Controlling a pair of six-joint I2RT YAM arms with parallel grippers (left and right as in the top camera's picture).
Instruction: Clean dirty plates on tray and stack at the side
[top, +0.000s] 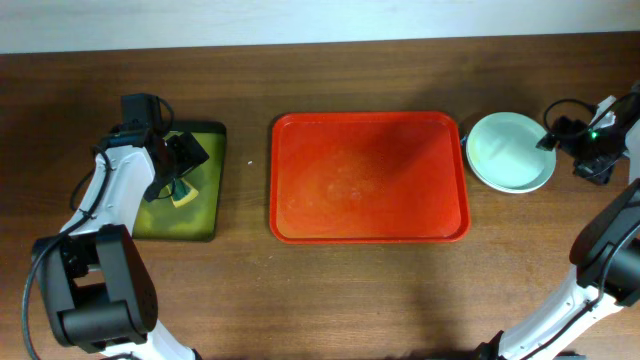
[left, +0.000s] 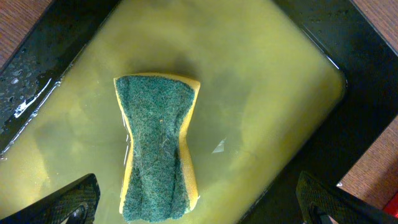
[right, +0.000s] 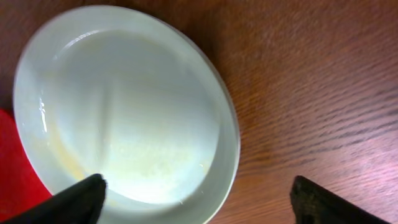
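One red tray (top: 370, 180), one dark tray (top: 206, 131), one sponge (left: 158, 146), one stack of plates (top: 510, 150), number unclear.

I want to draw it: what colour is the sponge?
The sponge is dark green on top with yellow underneath, clearest in the left wrist view.

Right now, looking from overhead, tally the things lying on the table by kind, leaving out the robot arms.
Trays: 2, the red tray and the dark tray
Sponges: 1, the sponge in the dark tray
Plates in view: 1, the pale plate; any beneath it are hidden
Total: 4
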